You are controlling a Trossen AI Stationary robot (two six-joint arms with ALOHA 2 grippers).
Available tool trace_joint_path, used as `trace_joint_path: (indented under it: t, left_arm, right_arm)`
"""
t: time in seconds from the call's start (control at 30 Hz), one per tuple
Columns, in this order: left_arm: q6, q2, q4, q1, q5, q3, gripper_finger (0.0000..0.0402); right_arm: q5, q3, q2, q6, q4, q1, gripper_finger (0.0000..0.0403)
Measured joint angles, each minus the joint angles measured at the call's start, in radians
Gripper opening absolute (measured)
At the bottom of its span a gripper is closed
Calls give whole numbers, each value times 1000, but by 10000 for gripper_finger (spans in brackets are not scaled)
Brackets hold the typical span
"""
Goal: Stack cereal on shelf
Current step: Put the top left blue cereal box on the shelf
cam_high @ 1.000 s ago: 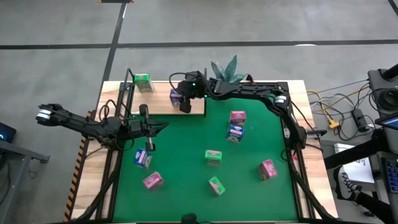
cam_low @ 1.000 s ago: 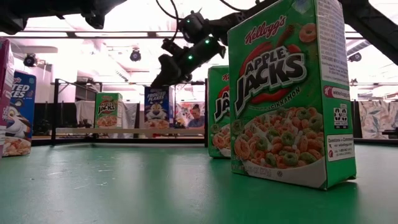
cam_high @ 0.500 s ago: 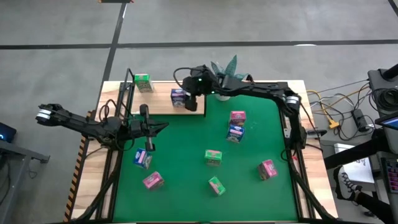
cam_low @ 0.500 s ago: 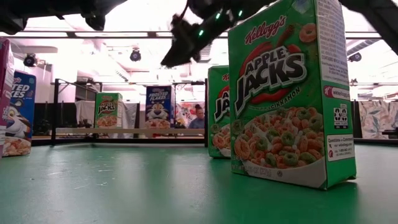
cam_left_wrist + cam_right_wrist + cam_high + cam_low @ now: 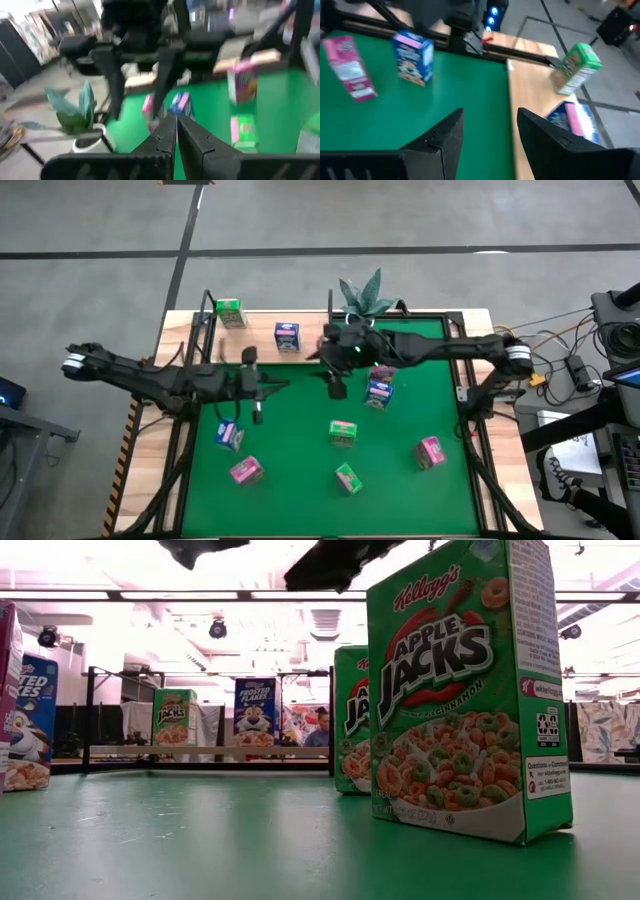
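Potted plant [image 5: 366, 292] at table's [image 5: 470, 320] far edge; cables [image 5: 548, 352] on floor right.

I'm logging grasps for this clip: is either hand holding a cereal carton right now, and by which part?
Nothing is held. The right hand is open and empty above the green felt table; the left hand is shut on nothing.

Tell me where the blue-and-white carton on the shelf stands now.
In the high view, the blue-and-white carton stands on the shelf at the table's far side, right of the green carton.
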Motion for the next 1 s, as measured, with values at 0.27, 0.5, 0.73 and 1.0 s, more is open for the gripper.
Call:
trace_joint_path:
  t: [0.27,0.5,0.73,1.0]
  left_arm:
    - [-22,143,-516,65,0,280,0]
    - [9,241,-789,159,4,464,0]
    - [60,310,-935,254,65,585,0]
    - [109,343,-1023,402,191,658,0]
  right_arm:
    - [2,-259,-124,22,134,68,164]
    - [1,-434,-185,24,278,112,164]
    - [2,-535,-213,24,383,116,164]
    - [2,-571,-222,-5,395,116,162]
